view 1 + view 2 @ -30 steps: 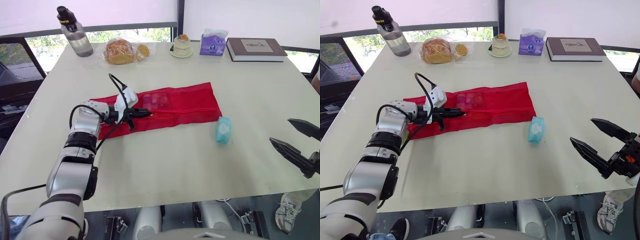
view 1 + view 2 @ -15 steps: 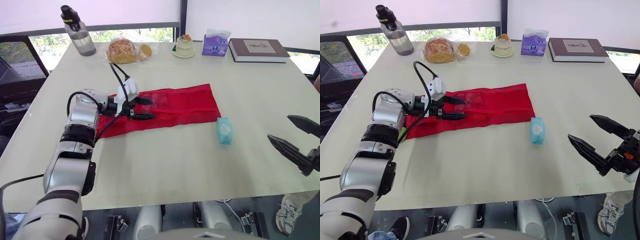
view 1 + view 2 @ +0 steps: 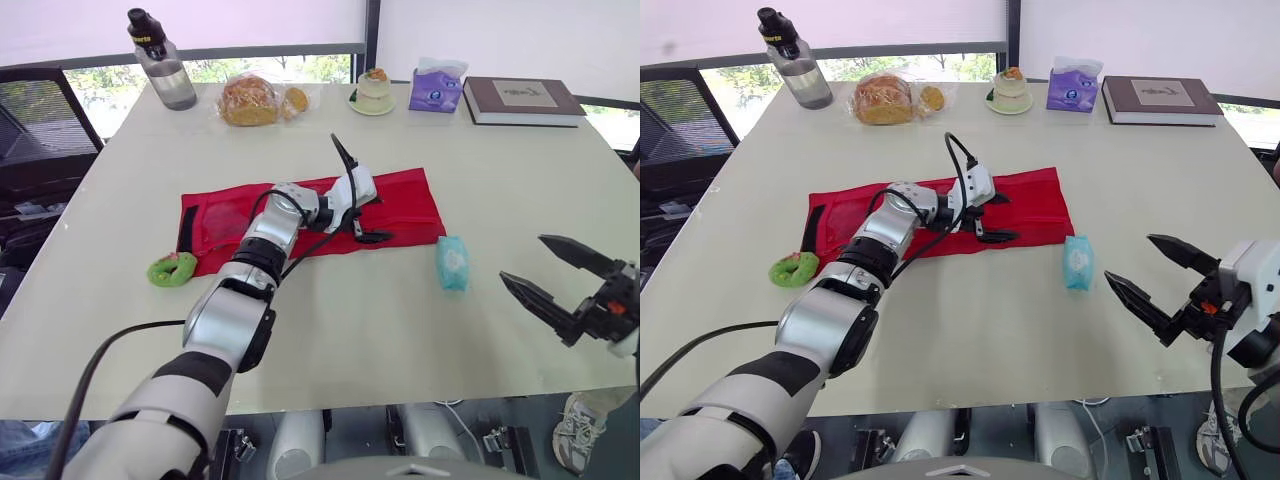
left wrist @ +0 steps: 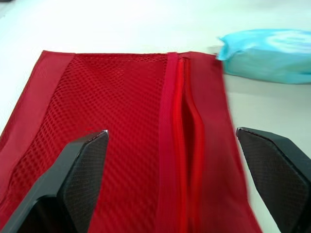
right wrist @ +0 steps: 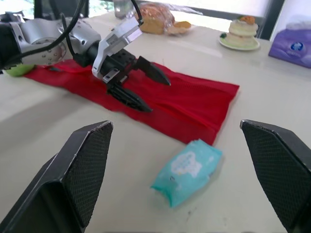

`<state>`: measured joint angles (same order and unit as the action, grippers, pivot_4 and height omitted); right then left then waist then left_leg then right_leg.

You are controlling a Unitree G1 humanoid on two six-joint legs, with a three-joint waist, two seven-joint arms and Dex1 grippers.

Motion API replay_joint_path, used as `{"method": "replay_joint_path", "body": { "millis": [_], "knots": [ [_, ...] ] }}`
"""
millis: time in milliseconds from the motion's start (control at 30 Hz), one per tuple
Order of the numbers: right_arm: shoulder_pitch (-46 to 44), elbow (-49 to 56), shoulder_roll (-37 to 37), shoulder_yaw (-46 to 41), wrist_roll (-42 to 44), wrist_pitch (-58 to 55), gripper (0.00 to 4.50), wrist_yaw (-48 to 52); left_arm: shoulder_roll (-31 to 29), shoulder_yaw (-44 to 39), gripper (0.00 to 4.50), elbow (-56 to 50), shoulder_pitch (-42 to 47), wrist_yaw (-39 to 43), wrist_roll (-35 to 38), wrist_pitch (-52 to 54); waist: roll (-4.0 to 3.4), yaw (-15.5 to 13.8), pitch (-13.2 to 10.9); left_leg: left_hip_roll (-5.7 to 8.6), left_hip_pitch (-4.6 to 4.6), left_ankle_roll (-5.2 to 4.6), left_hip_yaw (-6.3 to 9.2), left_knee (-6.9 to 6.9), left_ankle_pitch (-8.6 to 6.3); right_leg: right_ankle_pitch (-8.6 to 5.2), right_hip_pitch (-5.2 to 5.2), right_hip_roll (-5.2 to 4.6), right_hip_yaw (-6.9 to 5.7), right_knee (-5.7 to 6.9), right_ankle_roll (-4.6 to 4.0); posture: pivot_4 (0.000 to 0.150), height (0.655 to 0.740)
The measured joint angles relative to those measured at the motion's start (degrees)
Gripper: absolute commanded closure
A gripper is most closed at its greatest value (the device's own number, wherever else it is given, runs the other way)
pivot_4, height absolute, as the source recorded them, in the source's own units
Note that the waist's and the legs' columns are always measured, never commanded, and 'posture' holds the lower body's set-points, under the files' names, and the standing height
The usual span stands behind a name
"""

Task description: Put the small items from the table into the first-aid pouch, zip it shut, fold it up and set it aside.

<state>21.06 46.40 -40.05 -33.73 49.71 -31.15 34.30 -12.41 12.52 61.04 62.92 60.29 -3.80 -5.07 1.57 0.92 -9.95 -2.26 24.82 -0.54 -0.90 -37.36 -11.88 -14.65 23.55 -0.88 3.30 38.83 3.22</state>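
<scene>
Left claw [image 3: 378,218] hangs spread over the pouch [image 3: 230,212] by its zipper end, on the bench [image 3: 350,330]; right claw [image 3: 525,260] gapes near the wipes [image 3: 451,263]. Likely risk: zipping now strands wipes and green ring [image 3: 172,269] outside (mesh could also snag and drag).

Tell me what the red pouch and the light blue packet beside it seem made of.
Red pouch: matte fabric, likely nylon, with a mesh panel whose open grid shows; a zipper runs along it. Light blue packet: probably thin plastic film, slightly shiny, puffy with crimped ends.
</scene>
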Motion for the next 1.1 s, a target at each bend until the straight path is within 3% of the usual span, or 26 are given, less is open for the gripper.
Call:
{"method": "replay_joint_path", "body": {
  "millis": [267, 300, 367, 400, 467, 600, 667, 967, 1100],
  "knots": [
    [2.84, 2.90, 3.04, 1.54, -3.31, 0.53, 0.00, -2.91, 3.16, -0.33, 0.03, 9.68, 4.18, -7.90, -3.51, -3.30, 0.00, -0.22, 0.00, 0.01, 0.01, 0.00, -0.03, -0.05, 0.00, -0.02, -0.01, -0.01, 0.04, 0.00, 0.05, 0.150, 0.7387],
    [3.26, 3.39, 3.72, 1.99, -4.31, 0.54, 0.00, -4.00, 3.45, -0.83, 0.40, 10.16, 4.69, -8.95, -3.57, -3.38, 0.00, -0.19, 0.00, 0.01, 0.02, 0.00, -0.03, -0.05, 0.00, -0.02, -0.01, -0.01, 0.05, 0.00, 0.04, 0.150, 0.7387],
    [3.23, 3.56, 3.87, 2.54, -4.86, 0.50, 0.00, -4.92, 3.78, -0.94, 0.68, 10.22, 4.78, -9.28, -3.58, -3.63, 0.00, -0.18, 0.00, 0.01, 0.01, 0.00, -0.04, -0.05, 0.00, -0.01, -0.01, -0.01, 0.05, 0.00, 0.03, 0.150, 0.7387],
    [2.02, 3.94, 4.02, 4.78, -6.90, -0.50, 0.00, -7.73, 3.90, -1.49, 1.31, 10.50, 4.78, -9.13, -3.43, -3.64, 0.02, -0.04, 0.01, -0.01, -0.01, 0.00, -0.04, -0.05, 0.00, 0.01, -0.01, 0.01, 0.05, 0.01, 0.01, 0.150, 0.7387],
    [-1.67, 4.25, 6.03, 11.00, -9.99, -4.05, 0.00, -14.33, 4.36, -2.10, 1.98, 10.50, 4.83, -8.56, -3.11, -3.65, 0.03, -0.02, 0.02, -0.02, -0.04, 0.00, -0.04, -0.05, 0.00, 0.02, 0.00, 0.01, 0.06, 0.03, -0.04, 0.150, 0.7387],
    [-8.46, 4.07, 12.58, 24.82, -14.82, -12.31, 0.00, -26.49, 5.18, -2.92, 3.92, 10.40, 4.91, -7.59, -2.92, -3.72, -0.02, -0.13, 0.05, -0.02, 0.01, 0.00, -0.01, -0.04, 0.00, 0.08, 0.03, 0.02, 0.04, 0.06, -0.18, 0.150, 0.7387],
    [-10.62, 2.89, 14.40, 27.41, -17.10, -14.00, 0.00, -29.66, 5.00, -3.08, 4.46, 10.34, 4.89, -7.44, -2.89, -3.72, -0.01, -0.18, 0.05, 0.00, 0.06, 0.00, -0.05, -0.05, 0.00, 0.09, 0.03, 0.00, 0.06, -0.01, -0.17, 0.150, 0.7387],
    [-17.81, -7.08, 20.60, 37.63, -28.92, -18.51, 0.00, -38.00, 5.22, -4.19, 4.46, 9.46, 4.86, -6.86, -2.69, -2.96, 0.00, -0.14, 0.04, 0.03, 0.06, 0.00, -0.03, -0.03, 0.00, 0.09, 0.03, -0.02, 0.04, -0.01, -0.15, 0.150, 0.7387],
    [-18.32, -9.02, 20.41, 38.26, -32.16, -18.23, 1.27, -38.06, 5.23, -4.46, 4.50, 9.25, 4.80, -6.57, -2.64, -2.76, -0.01, -0.12, 0.04, 0.03, 0.04, 0.00, -0.02, -0.03, 0.00, 0.08, 0.03, -0.01, 0.04, 0.01, -0.14, 0.150, 0.7387]
  ]
}}
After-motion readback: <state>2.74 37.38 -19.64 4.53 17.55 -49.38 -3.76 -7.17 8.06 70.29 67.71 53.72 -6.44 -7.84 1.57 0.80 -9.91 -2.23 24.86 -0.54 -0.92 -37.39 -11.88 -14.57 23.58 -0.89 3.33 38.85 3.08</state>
